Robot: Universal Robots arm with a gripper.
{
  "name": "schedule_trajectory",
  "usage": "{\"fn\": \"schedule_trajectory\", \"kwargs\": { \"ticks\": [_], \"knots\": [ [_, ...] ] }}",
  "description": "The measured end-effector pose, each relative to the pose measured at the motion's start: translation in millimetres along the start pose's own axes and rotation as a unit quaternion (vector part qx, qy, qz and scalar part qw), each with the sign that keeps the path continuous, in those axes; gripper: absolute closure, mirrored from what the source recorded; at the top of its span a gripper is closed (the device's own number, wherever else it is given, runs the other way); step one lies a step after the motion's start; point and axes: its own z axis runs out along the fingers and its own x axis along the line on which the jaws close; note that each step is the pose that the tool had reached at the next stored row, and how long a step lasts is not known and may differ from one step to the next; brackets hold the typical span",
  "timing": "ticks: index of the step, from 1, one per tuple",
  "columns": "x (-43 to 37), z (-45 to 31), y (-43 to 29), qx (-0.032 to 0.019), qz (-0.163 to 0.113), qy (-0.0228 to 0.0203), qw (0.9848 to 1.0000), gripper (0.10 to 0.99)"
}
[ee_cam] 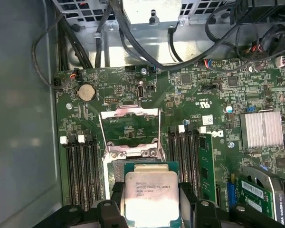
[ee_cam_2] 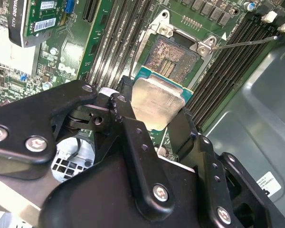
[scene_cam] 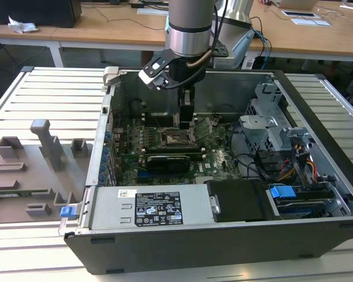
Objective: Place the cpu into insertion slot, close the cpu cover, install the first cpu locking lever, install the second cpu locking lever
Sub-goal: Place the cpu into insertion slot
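Note:
My gripper (ee_cam_2: 154,111) is shut on the cpu (ee_cam_2: 157,102), a square chip with a silvery top and green rim, gripped by two opposite edges between black fingers (ee_cam_2: 126,116). The cpu hangs just above and beside the insertion slot (ee_cam_2: 173,59), whose pale pin grid lies bare. In the first wrist view the cpu (ee_cam: 151,197) sits between the fingertips (ee_cam: 115,195), and the cpu cover (ee_cam: 131,130) stands swung open beyond it. A thin locking lever (ee_cam_2: 244,42) sticks out, raised. In the exterior view the gripper (scene_cam: 185,120) hovers over the slot (scene_cam: 175,138) inside the computer case.
Black memory slots (ee_cam: 83,166) flank the socket on both sides. A long graphics card (scene_cam: 167,161) lies near it. Cables (ee_cam: 133,42) and a drive cage (scene_cam: 267,126) crowd the case. A power supply (scene_cam: 153,207) fills the front. A grey fixture tray (scene_cam: 29,170) sits outside.

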Motion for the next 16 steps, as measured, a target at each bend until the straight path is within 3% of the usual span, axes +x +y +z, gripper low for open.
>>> {"fn": "schedule_trajectory", "kwargs": {
  "ticks": [11,16],
  "knots": [
    [6.7,6.3,-2.7,0.0000,-0.001,0.0001,1.0000,0.545],
    [7.1,8.6,-2.8,-0.0004,-0.027,0.0013,0.9996,0.545]
  ]
}}
